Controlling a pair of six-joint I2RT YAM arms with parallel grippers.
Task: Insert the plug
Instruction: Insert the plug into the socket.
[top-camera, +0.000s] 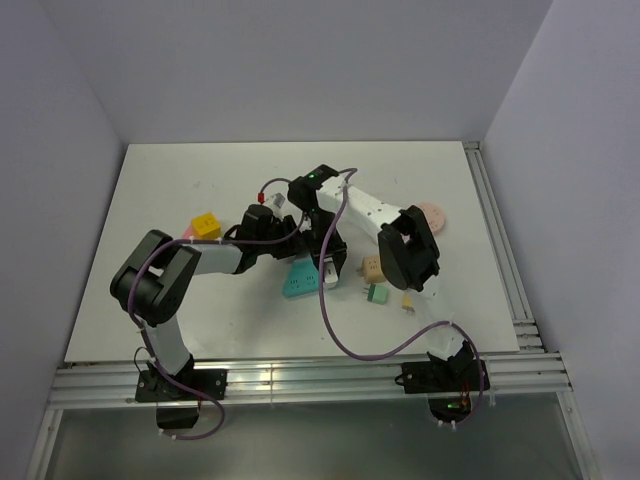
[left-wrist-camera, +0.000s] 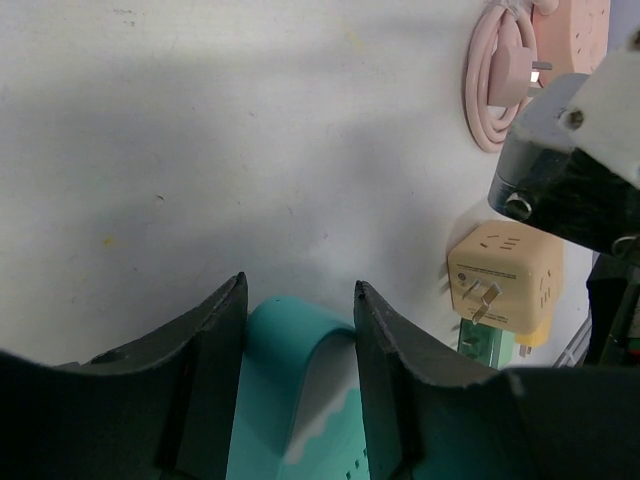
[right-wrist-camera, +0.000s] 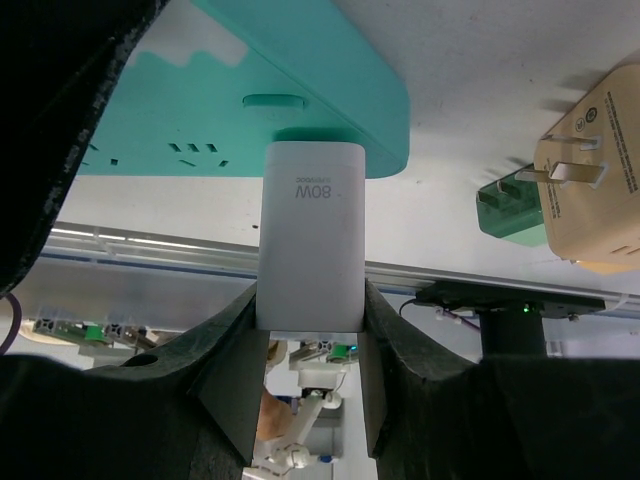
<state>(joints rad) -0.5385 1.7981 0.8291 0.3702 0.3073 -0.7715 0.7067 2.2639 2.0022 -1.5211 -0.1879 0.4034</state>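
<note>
Lettering first: the white rectangular plastic charger block (right-wrist-camera: 310, 240) carries "80W" in grey print on its broad face, and in the right wrist view we read it upside down. The beige plastic cube adapter (left-wrist-camera: 505, 275) bears a small round mark beside its metal pins and, in the right wrist view, a printed label. Both are too small for us to read.

The charger block's long axis runs from 6 to 12 o'clock in the right wrist view. Its far end points to 12 and meets the side of the teal plastic power strip (right-wrist-camera: 300, 60) just below an oval recess. We see no pins between them, and we cannot tell how deep the plug sits. The right gripper (right-wrist-camera: 310, 300) is closed part-way onto the near half of the block, one finger on each narrow side.

The left gripper (left-wrist-camera: 300, 290) stands part open astride a rounded corner of the teal plastic power strip. The strip's body fills the gap between the fingers (left-wrist-camera: 400, 370), which seem to press on both flanks.

From the top camera, the strip lies flat on the white table (top-camera: 200, 180) close to its middle, with both grippers above its 12 o'clock end. The adapter sits at 3 o'clock from the strip, and a green plastic plug (top-camera: 377, 293) lies just beside the adapter at its 6 o'clock.
</note>
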